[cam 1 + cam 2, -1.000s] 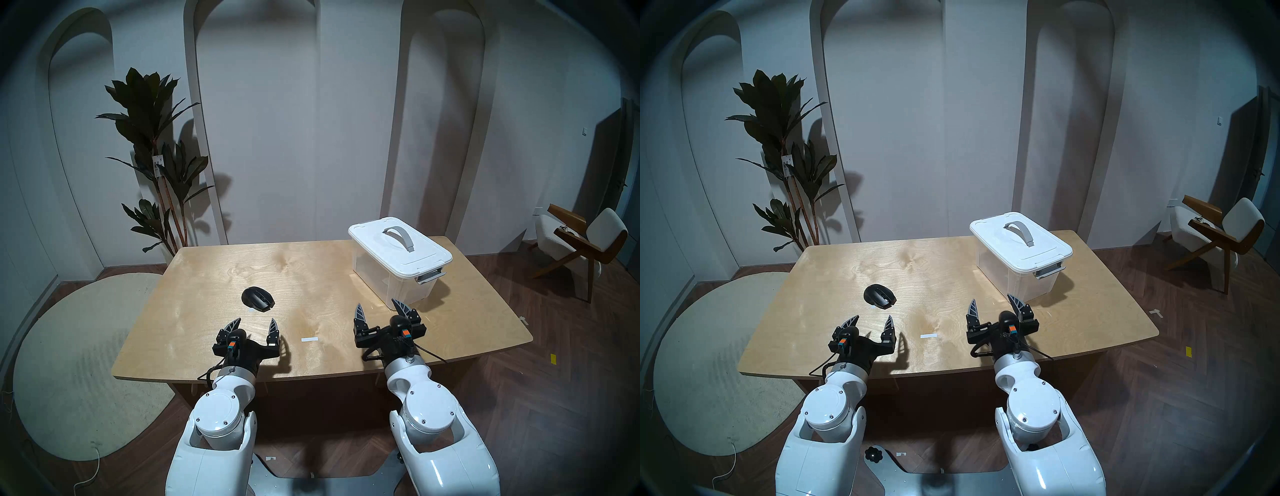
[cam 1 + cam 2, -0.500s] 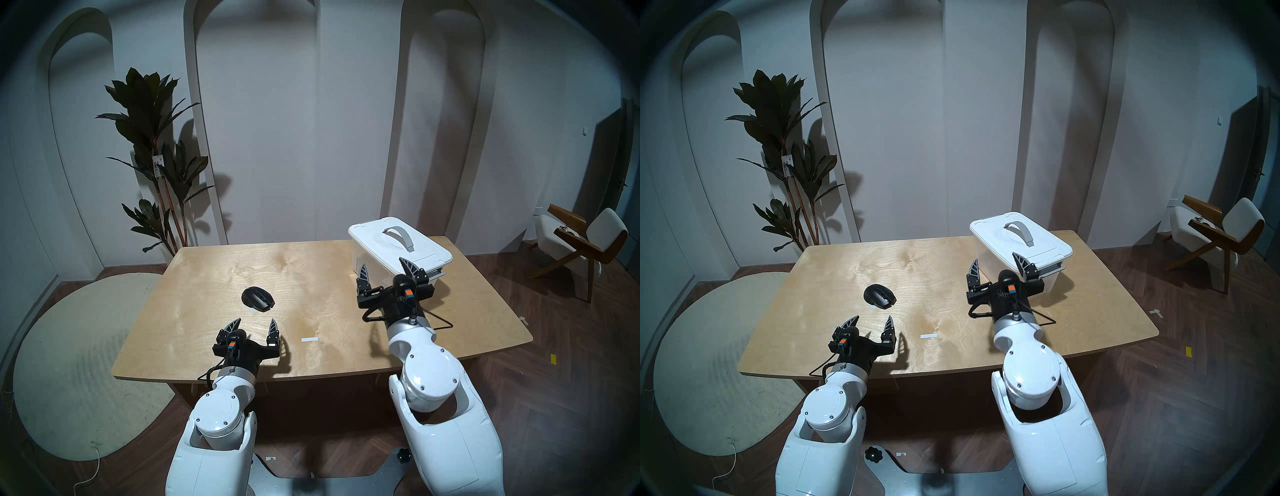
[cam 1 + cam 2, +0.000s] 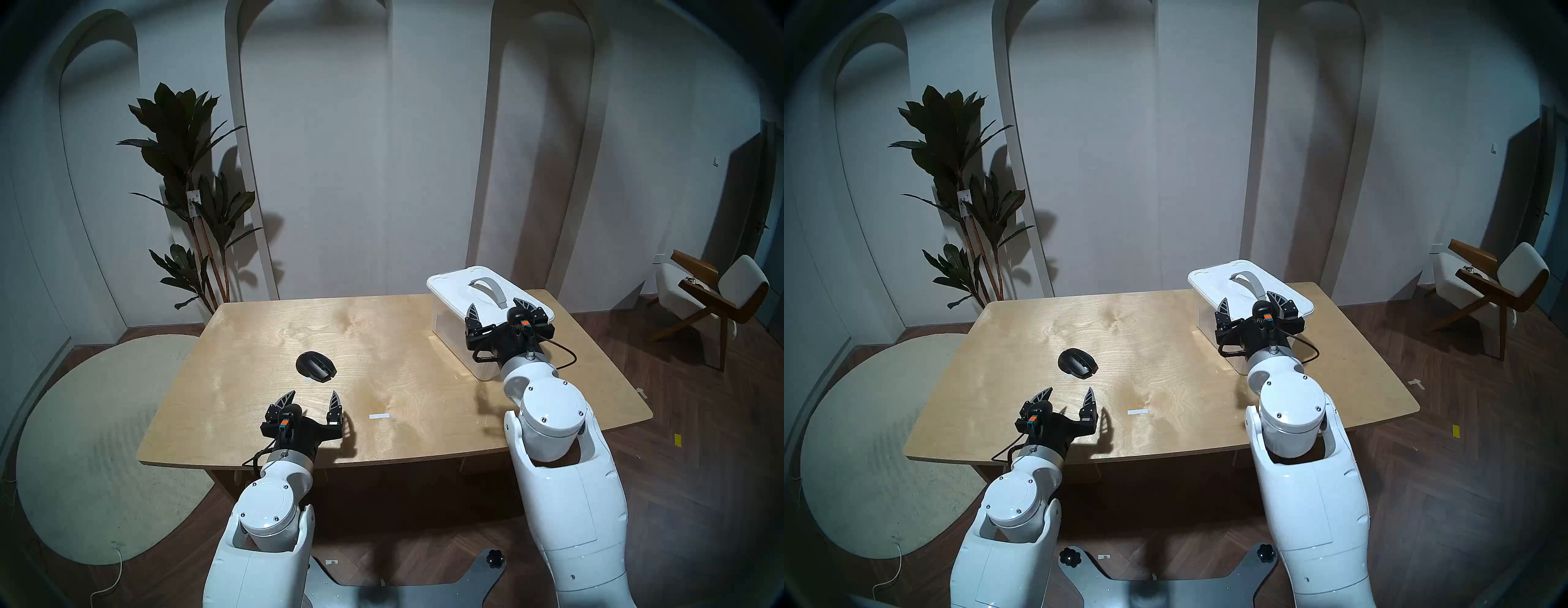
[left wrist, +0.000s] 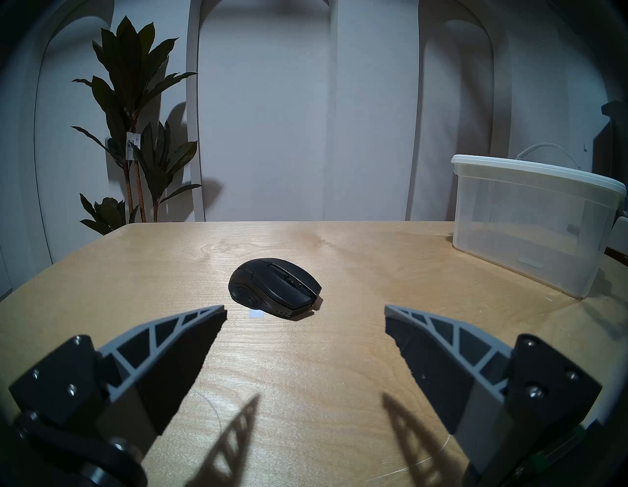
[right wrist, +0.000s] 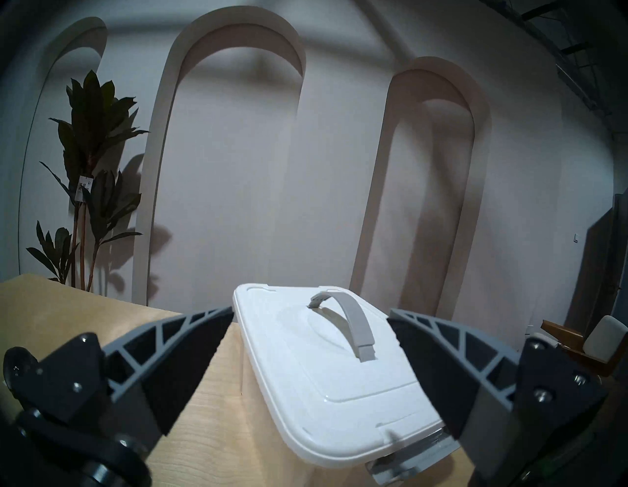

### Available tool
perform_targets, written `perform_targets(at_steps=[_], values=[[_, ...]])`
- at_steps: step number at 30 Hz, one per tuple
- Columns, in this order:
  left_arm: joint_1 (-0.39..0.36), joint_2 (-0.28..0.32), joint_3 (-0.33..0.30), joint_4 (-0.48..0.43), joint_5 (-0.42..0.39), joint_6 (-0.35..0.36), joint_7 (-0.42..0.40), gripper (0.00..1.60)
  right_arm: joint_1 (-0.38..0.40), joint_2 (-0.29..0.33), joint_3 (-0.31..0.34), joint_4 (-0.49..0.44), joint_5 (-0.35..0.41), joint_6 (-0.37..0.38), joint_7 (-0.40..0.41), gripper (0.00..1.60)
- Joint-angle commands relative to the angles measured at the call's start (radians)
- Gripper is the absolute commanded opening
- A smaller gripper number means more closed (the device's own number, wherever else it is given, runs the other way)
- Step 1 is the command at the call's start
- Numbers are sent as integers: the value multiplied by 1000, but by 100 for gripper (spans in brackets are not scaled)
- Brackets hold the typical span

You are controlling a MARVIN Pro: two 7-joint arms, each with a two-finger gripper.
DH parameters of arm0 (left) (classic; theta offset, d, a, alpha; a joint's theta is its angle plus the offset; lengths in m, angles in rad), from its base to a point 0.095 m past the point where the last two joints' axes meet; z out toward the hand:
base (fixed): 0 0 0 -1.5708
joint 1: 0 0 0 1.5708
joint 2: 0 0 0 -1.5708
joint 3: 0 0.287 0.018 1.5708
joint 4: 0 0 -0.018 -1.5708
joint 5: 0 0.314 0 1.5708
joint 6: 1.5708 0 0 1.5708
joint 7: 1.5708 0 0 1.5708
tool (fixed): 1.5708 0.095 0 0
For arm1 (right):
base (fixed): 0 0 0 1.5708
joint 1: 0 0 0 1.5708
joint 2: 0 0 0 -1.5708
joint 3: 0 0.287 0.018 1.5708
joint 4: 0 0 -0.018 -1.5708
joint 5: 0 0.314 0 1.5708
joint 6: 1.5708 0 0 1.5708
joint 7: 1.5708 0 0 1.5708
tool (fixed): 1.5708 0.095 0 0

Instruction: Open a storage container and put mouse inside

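Note:
The storage container (image 3: 447,327) (image 4: 530,234), a clear bin under a white lid (image 5: 326,360) with a grey arched handle (image 3: 492,289) (image 5: 353,323), stands at the table's far right. My right gripper (image 3: 496,308) (image 3: 1248,300) hovers open above the lid's near end, just short of the handle, holding nothing. The black mouse (image 3: 316,367) (image 4: 275,287) lies left of the table's middle. My left gripper (image 3: 313,395) (image 4: 304,313) rests open a short way in front of the mouse, empty.
The wooden table (image 3: 382,339) carries a small white strip (image 3: 379,416) near its front. A potted plant (image 3: 191,191) stands behind the far left corner, a chair (image 3: 712,301) on the right, a pale rug (image 3: 97,446) on the floor at left.
My right arm has risen and reached forward from the table's front right to above the container lid, gripper still open. The left arm, mouse and container have stayed put.

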Motion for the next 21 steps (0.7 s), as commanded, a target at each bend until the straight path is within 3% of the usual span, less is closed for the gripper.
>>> perform_targets(at_steps=[1,21], values=[[-8,2,0,-15,-1,-5,0,160,113,48,43,58,29,-5,70,160],[-10,2,0,-10,0,-5,0,160,298,97,113,237,145,62,201,160]])
